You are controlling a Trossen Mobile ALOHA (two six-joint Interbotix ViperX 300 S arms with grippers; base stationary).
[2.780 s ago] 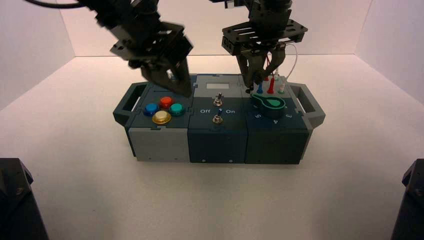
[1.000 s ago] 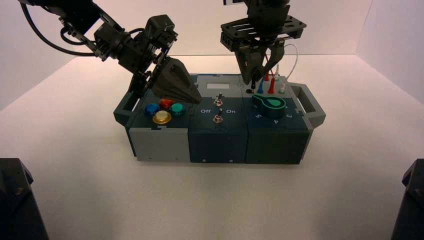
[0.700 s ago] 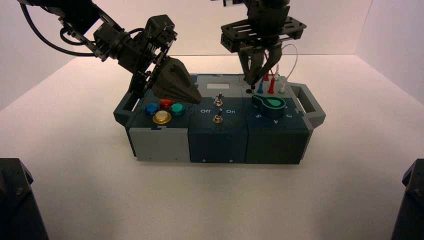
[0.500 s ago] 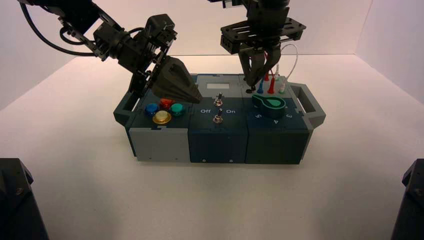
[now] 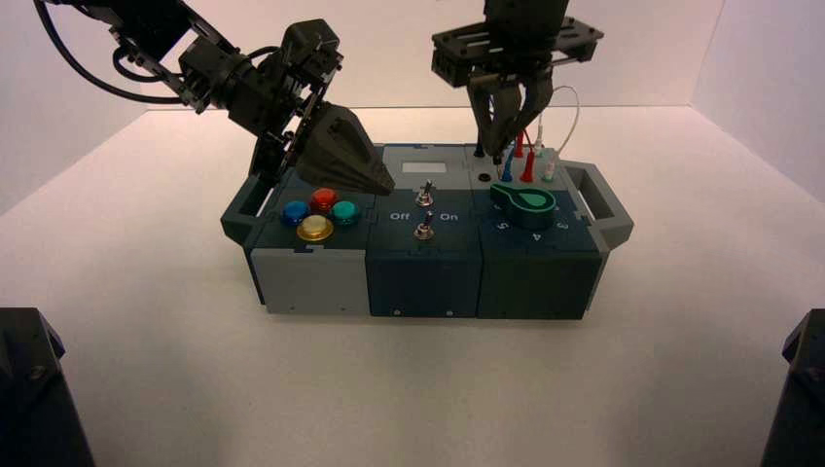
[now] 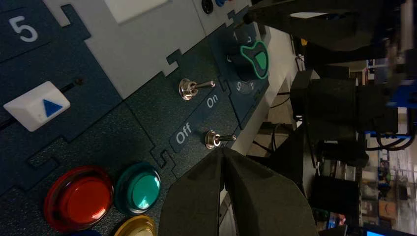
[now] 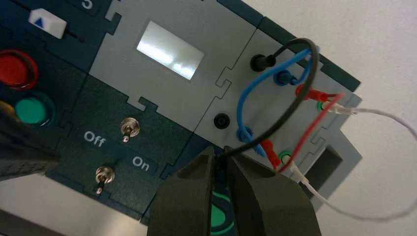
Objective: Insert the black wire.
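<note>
Above the box's grey right-hand panel, right gripper [image 7: 223,153] grips the black wire [image 7: 287,115] near one end; lead arcs to its seated far plug. Open black socket [image 7: 222,121] lies just beside jaws. Left gripper [image 6: 221,152], narrowed, waits over the switches.

Blue btn [image 5: 296,213] L of green btn [image 5: 344,213], red btn [image 5: 323,199] behind.

From here I see glossy plastic on red button [image 7: 14,69], left edge of right wrist view; shiny metal toggle switches [image 7: 130,128], lower left; smooth, matt grey panel [image 7: 216,34].
</note>
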